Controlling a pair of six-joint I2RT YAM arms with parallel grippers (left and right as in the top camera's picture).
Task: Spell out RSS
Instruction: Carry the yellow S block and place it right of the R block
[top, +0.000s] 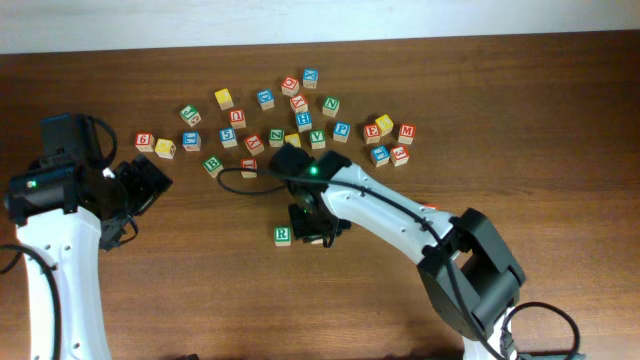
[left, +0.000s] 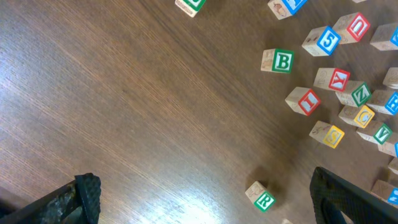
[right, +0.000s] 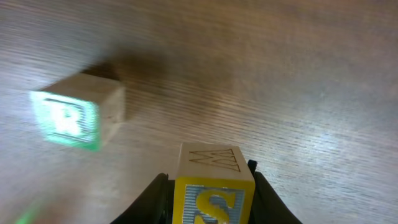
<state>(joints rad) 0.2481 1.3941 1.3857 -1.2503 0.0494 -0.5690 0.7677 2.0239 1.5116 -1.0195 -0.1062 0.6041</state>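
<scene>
The green-faced R cube stands alone on the table in front of the cube pile. It also shows in the left wrist view and the right wrist view. My right gripper is shut on a yellow-faced S cube and holds it just right of the R cube, close to the table. Another yellow-faced cube, whose letter looks like an S, lies at the near edge of the pile. My left gripper is open and empty, left of the R cube.
Several lettered cubes lie scattered across the back middle of the table, among them a green B cube. Bare wood lies in front of the pile around the R cube. The right arm reaches in from the lower right.
</scene>
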